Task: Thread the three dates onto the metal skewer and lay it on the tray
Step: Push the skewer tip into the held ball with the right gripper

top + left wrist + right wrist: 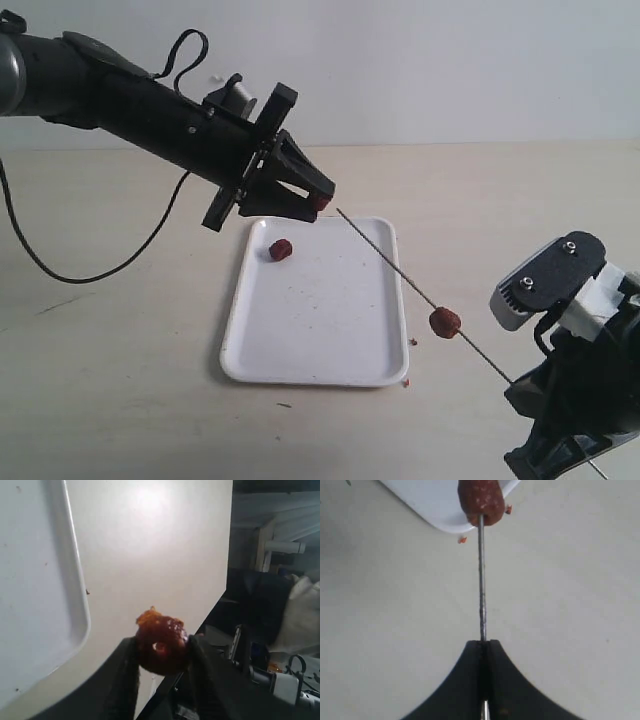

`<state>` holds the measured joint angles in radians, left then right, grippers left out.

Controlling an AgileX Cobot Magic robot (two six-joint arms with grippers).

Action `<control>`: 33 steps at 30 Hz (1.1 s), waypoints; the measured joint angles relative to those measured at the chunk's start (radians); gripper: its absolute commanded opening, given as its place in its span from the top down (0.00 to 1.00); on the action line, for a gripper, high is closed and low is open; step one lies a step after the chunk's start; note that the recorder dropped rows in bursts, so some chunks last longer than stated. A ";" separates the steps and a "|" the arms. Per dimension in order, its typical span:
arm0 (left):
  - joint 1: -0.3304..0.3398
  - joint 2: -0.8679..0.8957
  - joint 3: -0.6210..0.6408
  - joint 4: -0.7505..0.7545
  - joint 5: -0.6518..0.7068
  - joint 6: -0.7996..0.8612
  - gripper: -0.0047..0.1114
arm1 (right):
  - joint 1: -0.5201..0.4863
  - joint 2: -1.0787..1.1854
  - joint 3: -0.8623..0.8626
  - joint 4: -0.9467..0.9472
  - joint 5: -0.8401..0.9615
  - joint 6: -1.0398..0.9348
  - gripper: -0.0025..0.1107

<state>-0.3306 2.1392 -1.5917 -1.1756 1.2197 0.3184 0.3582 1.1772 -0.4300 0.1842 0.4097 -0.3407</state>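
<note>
My right gripper (513,384) is shut on the lower end of the metal skewer (390,260), which slants up to the left over the white tray (330,370). One date (445,323) is threaded on the skewer beyond the tray's right rim; it shows as date (481,500) on the skewer (482,580) ahead of my right gripper (482,642). My left gripper (322,200) holds a second date (161,647) right at the skewer's upper tip; in the left wrist view the left gripper (162,652) pinches it on both sides. A third date (280,249) lies on the tray.
Small red-brown crumbs (405,382) lie on the table by the tray's right rim and corner. A black cable (60,270) loops over the table at the left. The tray's rim (80,600) runs beside the left gripper.
</note>
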 measured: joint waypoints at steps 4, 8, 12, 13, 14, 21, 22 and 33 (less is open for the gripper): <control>0.013 -0.020 0.009 0.009 0.000 0.000 0.66 | 0.000 0.000 0.000 0.000 0.000 0.002 0.98; 0.018 -0.023 0.009 0.015 0.000 0.000 0.66 | 0.000 0.000 0.000 0.000 -0.011 0.002 0.98; 0.018 -0.023 0.009 0.019 0.000 0.000 0.66 | 0.000 0.000 0.000 0.030 -0.019 -0.039 0.98; 0.018 -0.023 0.009 0.019 0.000 -0.002 0.66 | 0.000 0.000 0.000 0.049 -0.019 -0.060 0.98; 0.018 -0.023 0.009 0.021 0.000 -0.004 0.66 | 0.000 0.000 0.000 0.082 -0.019 -0.095 0.98; 0.018 -0.023 0.009 0.021 0.000 -0.004 0.66 | 0.000 0.000 0.000 0.173 -0.024 -0.208 0.98; 0.018 -0.023 0.009 0.021 0.000 -0.004 0.66 | 0.000 0.000 0.000 0.177 -0.027 -0.215 0.98; 0.018 -0.023 0.009 0.021 0.000 -0.008 0.66 | 0.000 0.000 0.000 0.180 -0.023 -0.201 0.98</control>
<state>-0.3127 2.1166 -1.5825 -1.1543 1.2197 0.3103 0.3582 1.1772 -0.4300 0.3646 0.3866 -0.5413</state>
